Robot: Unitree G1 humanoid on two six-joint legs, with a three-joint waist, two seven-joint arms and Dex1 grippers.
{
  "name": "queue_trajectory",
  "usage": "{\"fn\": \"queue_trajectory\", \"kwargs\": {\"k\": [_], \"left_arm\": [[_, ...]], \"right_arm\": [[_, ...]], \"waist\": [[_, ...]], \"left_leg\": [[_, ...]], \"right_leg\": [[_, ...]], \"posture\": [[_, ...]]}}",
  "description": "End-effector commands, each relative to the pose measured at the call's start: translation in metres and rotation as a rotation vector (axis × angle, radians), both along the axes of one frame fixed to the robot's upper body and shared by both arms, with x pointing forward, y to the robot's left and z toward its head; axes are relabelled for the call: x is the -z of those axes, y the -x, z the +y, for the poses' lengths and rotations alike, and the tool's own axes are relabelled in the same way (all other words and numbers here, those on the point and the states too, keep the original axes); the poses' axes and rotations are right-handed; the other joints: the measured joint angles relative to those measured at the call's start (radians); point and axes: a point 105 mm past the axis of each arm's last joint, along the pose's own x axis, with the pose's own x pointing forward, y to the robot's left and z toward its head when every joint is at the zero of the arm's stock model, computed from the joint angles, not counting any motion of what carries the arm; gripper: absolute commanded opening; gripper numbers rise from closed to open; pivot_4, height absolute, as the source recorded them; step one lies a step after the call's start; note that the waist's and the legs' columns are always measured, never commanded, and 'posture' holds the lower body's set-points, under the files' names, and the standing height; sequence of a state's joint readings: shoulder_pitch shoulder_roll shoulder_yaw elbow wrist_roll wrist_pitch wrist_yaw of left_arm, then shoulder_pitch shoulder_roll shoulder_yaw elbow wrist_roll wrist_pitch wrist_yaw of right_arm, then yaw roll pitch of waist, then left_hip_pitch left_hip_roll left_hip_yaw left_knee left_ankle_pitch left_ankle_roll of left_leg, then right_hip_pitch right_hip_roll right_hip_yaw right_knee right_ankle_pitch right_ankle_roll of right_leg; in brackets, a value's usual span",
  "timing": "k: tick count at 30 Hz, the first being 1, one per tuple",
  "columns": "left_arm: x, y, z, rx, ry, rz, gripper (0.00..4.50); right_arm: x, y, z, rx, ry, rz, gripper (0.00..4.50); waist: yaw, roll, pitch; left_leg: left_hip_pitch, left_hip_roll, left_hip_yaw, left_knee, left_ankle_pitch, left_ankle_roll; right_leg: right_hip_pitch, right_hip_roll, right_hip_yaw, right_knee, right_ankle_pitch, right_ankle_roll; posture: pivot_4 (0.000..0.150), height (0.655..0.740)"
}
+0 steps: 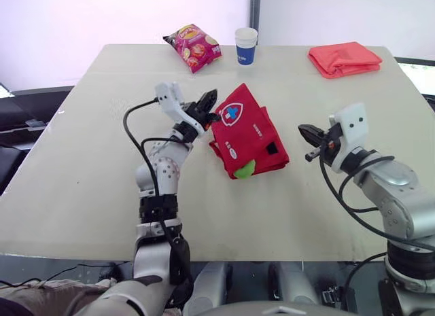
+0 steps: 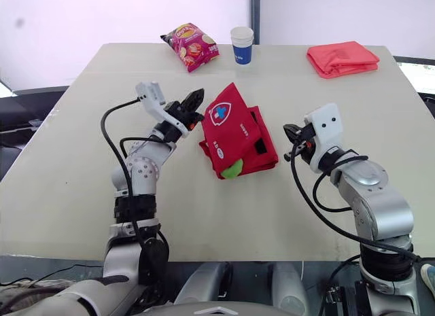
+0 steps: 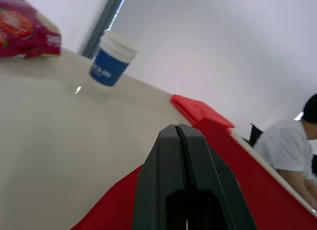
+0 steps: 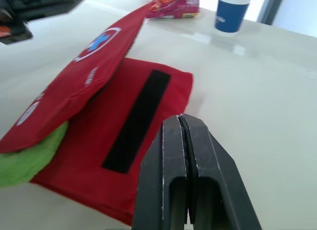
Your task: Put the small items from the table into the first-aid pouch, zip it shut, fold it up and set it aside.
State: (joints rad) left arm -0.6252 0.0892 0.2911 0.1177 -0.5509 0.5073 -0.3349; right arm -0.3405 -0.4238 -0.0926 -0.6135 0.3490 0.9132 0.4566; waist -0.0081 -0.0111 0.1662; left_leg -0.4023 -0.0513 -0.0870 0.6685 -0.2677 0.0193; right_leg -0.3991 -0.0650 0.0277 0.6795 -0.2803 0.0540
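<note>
A: Pouch first, where?
B: Red first-aid pouch (image 1: 248, 129), middle of the table (image 1: 81, 166). The flap with the white cross badge is tilted up off the part underneath. A green item (image 1: 245, 170) pokes out at the near edge, and there's a black strip (image 1: 271, 147) on the lower part, right side.
A: Grippers?
B: Left gripper (image 1: 208, 102) at the pouch's upper-left edge, tips near the raised flap but not touching it. Right gripper (image 1: 309, 134) is to the right of the pouch, apart from it, fingers together, pointing toward it.
A: Anything else?
B: Along the far edge: chip bag (image 1: 194, 47), blue-and-white paper cup (image 1: 246, 45) near it, folded red cloth (image 1: 344, 59) towards the far right corner. All well apart from the pouch.
</note>
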Motion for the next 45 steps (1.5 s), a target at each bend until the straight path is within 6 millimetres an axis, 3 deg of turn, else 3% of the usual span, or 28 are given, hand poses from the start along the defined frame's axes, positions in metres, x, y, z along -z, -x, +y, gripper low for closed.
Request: {"fn": "queue_trajectory", "kwargs": {"k": [1, 5, 11, 14, 20, 27, 32, 36, 38, 42, 45], "left_arm": [[-0.011, 0.002, -0.026, 0.057, 0.051, -0.031, 0.02], [-0.005, 0.003, -0.042, 0.125, 0.098, 0.004, 0.02], [0.012, 0.0, -0.055, 0.185, 0.135, 0.075, 0.02], [0.024, -0.004, -0.064, 0.213, 0.199, 0.138, 0.02], [0.03, -0.004, -0.086, 0.306, 0.308, 0.222, 0.02], [0.052, 0.021, -0.109, 0.532, 0.142, 0.303, 0.02], [0.067, 0.033, -0.103, 0.625, 0.009, 0.343, 0.02], [0.058, 0.032, -0.093, 0.634, -0.052, 0.251, 0.02], [0.05, 0.033, -0.088, 0.636, -0.091, 0.191, 0.26], [0.045, 0.035, -0.08, 0.657, -0.191, 0.123, 1.68], [0.043, 0.033, -0.077, 0.64, -0.207, 0.11, 2.88]], "right_arm": [[-0.005, 0.005, 0.004, -0.04, 0.022, -0.024, 0.0], [0.011, -0.011, 0.003, -0.018, 0.095, 0.046, 0.0], [0.044, -0.05, 0.026, -0.097, 0.119, 0.142, 0.0], [0.06, -0.058, 0.03, -0.127, 0.145, 0.186, 0.0], [0.07, -0.051, 0.036, -0.186, 0.156, 0.22, 0.0], [0.069, -0.041, 0.054, -0.237, 0.109, 0.226, 0.0], [0.067, -0.034, 0.057, -0.235, 0.086, 0.223, 0.0], [0.062, -0.031, 0.046, -0.198, 0.07, 0.221, 0.0], [0.049, -0.026, 0.037, -0.179, 0.002, 0.213, 0.53], [0.023, -0.017, 0.007, -0.054, -0.114, 0.188, 2.15], [0.02, -0.008, 0.006, -0.081, -0.144, 0.207, 3.45]], "waist": [[0.004, 0.0, 0.0], [-0.003, 0.0, 0.0], [-0.022, 0.0, 0.0], [-0.018, 0.0, 0.0], [-0.006, -0.001, 0.0], [-0.007, 0.0, -0.001], [-0.009, 0.0, -0.001], [-0.008, 0.0, -0.001], [-0.007, 0.0, -0.001], [-0.006, 0.0, -0.001], [-0.006, 0.0, -0.001]], "left_leg": [[0.0, 0.0, -0.001, 0.0, 0.0, 0.0], [0.0, -0.001, -0.001, 0.0, 0.0, 0.0], [0.002, 0.001, 0.001, -0.001, 0.0, 0.0], [0.002, 0.0, 0.001, -0.001, 0.0, 0.0], [0.002, 0.0, 0.0, 0.0, 0.0, 0.0], [0.002, 0.0, 0.0, 0.0, 0.0, 0.0], [0.003, 0.0, 0.0, 0.0, 0.0, 0.0], [0.003, 0.0, 0.0, 0.0, 0.0, 0.0], [0.003, 0.001, 0.0, 0.0, 0.0, 0.0], [0.002, 0.001, -0.001, 0.0, 0.0, 0.0], [0.003, 0.001, 0.0, 0.0, 0.0, 0.0]], "right_leg": [[0.001, 0.0, -0.001, 0.0, 0.0, 0.0], [0.001, 0.0, -0.001, 0.0, 0.0, 0.0], [0.001, 0.002, 0.0, 0.001, 0.0, 0.0], [0.001, 0.001, 0.0, 0.0, 0.0, 0.0], [0.002, 0.001, -0.001, 0.0, 0.0, 0.0], [0.002, 0.001, -0.001, 0.0, 0.0, 0.0], [0.002, 0.001, 0.0, 0.0, 0.0, 0.0], [0.002, 0.001, 0.0, 0.0, 0.0, 0.0], [0.002, 0.001, 0.0, 0.0, 0.0, 0.0], [0.002, 0.001, 0.0, 0.0, 0.0, 0.0], [0.003, 0.001, 0.0, 0.0, 0.0, 0.0]], "posture": [[0.15, 0.74], [0.15, 0.74], [0.15, 0.74], [0.15, 0.74], [0.15, 0.74], [0.15, 0.74], [0.15, 0.74], [0.15, 0.74], [0.15, 0.74], [0.15, 0.74], [0.15, 0.74]]}}
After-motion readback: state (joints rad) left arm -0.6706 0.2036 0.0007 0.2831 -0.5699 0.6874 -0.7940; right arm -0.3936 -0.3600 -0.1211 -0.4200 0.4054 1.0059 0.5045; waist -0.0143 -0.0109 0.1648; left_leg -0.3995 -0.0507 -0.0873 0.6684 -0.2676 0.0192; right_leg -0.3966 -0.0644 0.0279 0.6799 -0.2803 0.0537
